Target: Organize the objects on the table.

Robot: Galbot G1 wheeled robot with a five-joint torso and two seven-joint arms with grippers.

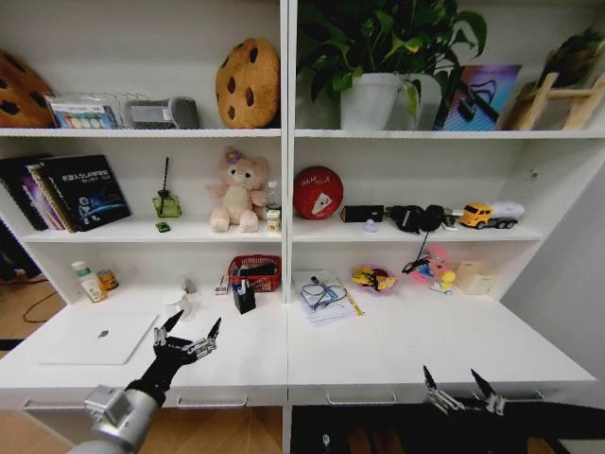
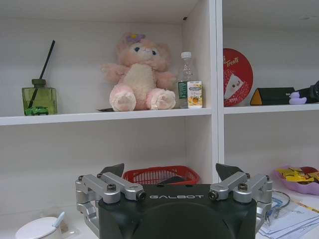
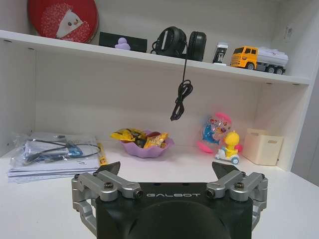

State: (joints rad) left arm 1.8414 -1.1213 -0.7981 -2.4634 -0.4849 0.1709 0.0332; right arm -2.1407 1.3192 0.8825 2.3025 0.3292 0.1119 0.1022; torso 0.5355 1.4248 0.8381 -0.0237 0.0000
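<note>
A small silver-white laptop [image 1: 99, 338] lies shut at the left of the white table [image 1: 397, 345]. Behind it stands a green-labelled bottle [image 1: 91, 283]. Yellow packets [image 3: 142, 138] sit in a purple bowl [image 1: 374, 278] at the back, right of the middle. My left gripper [image 1: 196, 323] hovers open over the table just right of the laptop, facing the shelves; in the left wrist view it [image 2: 171, 170] holds nothing. Over the table's front edge at the right, my right gripper [image 1: 452, 376] is also open and empty, as the right wrist view [image 3: 167, 168] confirms.
A white mug [image 1: 175, 303] and a red mesh basket [image 1: 255, 272] stand behind my left gripper, with a black box [image 1: 244, 296] beside them. Papers in a clear sleeve [image 1: 321, 295] lie mid-table. A toy [image 1: 437, 274] and a cream bin [image 1: 473, 277] sit far right.
</note>
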